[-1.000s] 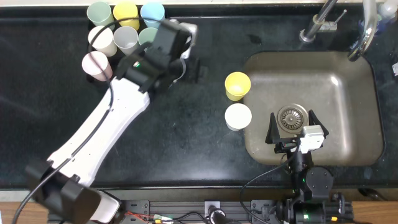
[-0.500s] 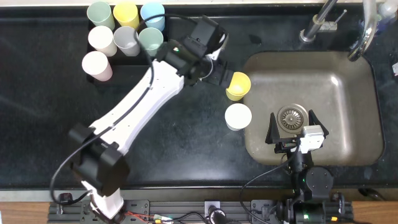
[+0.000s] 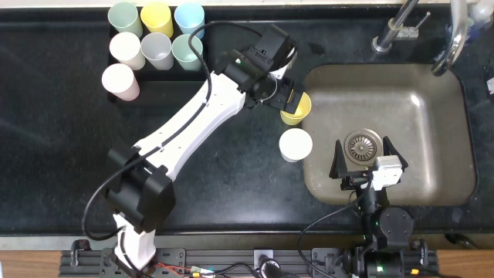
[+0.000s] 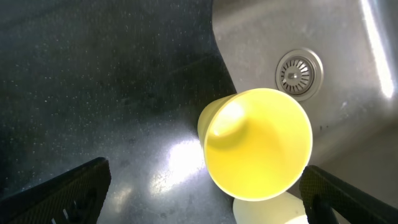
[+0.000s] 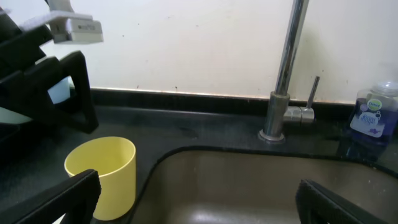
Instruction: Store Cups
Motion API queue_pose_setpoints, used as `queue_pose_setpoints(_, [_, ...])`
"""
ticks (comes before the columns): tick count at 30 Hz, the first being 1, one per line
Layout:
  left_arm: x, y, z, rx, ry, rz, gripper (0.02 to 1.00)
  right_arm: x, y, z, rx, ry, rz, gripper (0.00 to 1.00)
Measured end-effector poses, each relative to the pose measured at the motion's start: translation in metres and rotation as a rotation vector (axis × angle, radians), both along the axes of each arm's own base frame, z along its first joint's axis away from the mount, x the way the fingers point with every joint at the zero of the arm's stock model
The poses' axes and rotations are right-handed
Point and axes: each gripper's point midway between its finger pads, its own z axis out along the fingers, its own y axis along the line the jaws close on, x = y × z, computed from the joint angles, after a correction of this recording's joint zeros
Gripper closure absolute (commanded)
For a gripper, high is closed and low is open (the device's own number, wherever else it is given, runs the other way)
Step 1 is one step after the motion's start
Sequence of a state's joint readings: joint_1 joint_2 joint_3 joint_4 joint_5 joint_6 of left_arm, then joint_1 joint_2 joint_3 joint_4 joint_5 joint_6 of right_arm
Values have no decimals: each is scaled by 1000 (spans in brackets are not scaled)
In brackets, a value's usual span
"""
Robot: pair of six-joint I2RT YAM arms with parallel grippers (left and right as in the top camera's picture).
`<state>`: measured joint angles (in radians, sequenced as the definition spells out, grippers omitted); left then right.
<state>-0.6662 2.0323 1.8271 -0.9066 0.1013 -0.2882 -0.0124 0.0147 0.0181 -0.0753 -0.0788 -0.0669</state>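
A yellow cup (image 3: 295, 106) stands upright on the black counter at the sink's left rim, seen from above as the yellow cup (image 4: 258, 144) and from the side as the yellow cup (image 5: 102, 174). My left gripper (image 3: 284, 96) hangs open over it, its fingers (image 4: 68, 193) spread wider than the cup. A white cup (image 3: 296, 144) stands just in front of the yellow one. Several pastel cups (image 3: 157, 48) are grouped at the back left, a pale pink cup (image 3: 120, 82) beside them. My right gripper (image 3: 363, 158) rests open and empty over the sink.
The steel sink (image 3: 432, 116) with its drain (image 3: 363, 144) fills the right side. A faucet (image 5: 283, 93) and a blue soap bottle (image 5: 373, 115) stand behind it. The left arm's white links (image 3: 185, 131) cross the counter diagonally.
The left arm has swung right from the group of cups at the back left to over the yellow cup. The right arm has not moved.
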Motion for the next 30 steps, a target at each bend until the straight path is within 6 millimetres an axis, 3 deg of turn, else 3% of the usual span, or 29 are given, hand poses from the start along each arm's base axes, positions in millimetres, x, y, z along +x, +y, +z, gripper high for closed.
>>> queue_pose_setpoints(13, [5,0,-42,51,58,31,25,0,0,0,0,0,0,5])
queue_pose_setpoints(14, [7,-1,-44,53,54,37,62,0,0,0,0,0,0,5])
queue_pose_setpoints(15, [9,-1,-46,53,51,45,185,0,0,0,0,0,0,5])
queue_pose_setpoints(18, [12,-1,-52,58,51,61,711,0,0,0,0,1,0,5])
queue_pose_setpoints(20, [14,-1,-57,65,51,65,958,0,0,0,0,1,0,5])
queue_pose_setpoints(30, [21,-7,-56,48,30,67,982,0,0,0,0,0,0,5])
